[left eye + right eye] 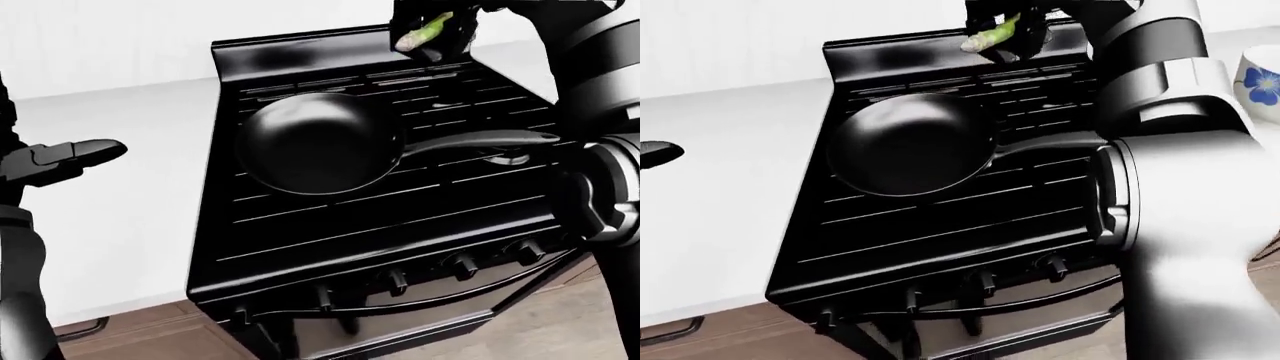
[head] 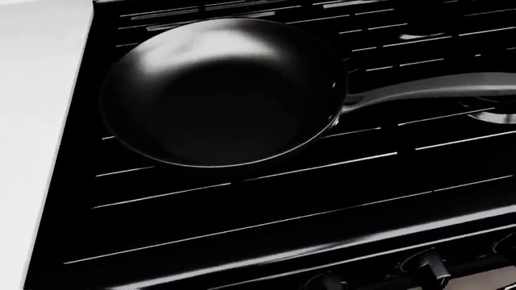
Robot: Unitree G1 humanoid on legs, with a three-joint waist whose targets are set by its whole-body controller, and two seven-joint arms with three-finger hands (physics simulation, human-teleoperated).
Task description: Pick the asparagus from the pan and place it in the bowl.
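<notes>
The right hand (image 1: pixel 436 34) clenches the asparagus (image 1: pixel 420 31) above the stove (image 1: pixel 330 232), clear of the empty pan (image 1: pixel 320 142); the left hand (image 1: pixel 70 159) hangs released. A loose pinch could drop it short of the bowl (image 1: pixel 1258 81).
</notes>
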